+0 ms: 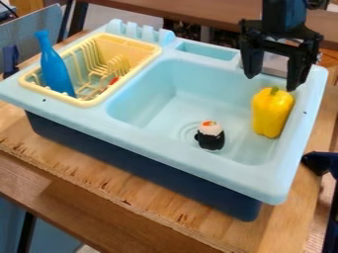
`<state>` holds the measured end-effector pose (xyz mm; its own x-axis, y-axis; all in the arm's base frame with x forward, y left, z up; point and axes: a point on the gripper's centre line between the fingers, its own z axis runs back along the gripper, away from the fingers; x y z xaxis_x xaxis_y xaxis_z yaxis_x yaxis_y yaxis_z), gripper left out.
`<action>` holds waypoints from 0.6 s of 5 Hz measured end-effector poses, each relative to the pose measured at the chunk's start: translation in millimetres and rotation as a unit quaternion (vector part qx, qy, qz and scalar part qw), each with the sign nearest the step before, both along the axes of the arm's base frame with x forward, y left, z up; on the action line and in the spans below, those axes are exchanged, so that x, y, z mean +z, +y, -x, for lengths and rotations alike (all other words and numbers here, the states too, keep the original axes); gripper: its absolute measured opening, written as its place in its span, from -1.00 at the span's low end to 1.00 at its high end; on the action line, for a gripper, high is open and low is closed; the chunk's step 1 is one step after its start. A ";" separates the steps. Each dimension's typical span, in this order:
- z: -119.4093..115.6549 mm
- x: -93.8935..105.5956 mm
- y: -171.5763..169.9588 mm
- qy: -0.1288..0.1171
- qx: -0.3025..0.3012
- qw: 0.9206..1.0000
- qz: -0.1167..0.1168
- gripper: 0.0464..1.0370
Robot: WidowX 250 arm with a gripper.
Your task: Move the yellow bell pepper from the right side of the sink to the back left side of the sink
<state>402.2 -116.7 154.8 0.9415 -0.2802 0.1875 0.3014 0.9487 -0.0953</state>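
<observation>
Tbl [99, 212]; 1 sushi [210, 137], 1 yel. pepper [271, 112]

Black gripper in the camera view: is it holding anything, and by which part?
Nothing is held: the gripper hangs with its fingers apart, above the yellow pepper in the sink.

A toy sushi roll [210, 137], white-topped with a dab of orange, stands by the drain [188, 131] of the light-blue toy sink [165, 155]. A blue bottle [56, 71] leans in the yellow dish rack [86, 103], near something red [113, 81] (too small to identify). Plywood [99, 168] lies beneath the sink.
</observation>
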 end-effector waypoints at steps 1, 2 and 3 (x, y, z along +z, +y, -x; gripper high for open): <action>0.3 -9.6 -1.8 0.015 0.001 1.000 0.001 0.82; 1.4 -18.3 -0.9 0.031 0.007 1.000 -0.005 0.26; 0.9 -22.7 -1.7 0.034 0.003 0.999 -0.004 -0.34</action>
<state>401.4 -118.4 132.2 0.9534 -0.2766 0.1205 0.2896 0.9510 -0.1081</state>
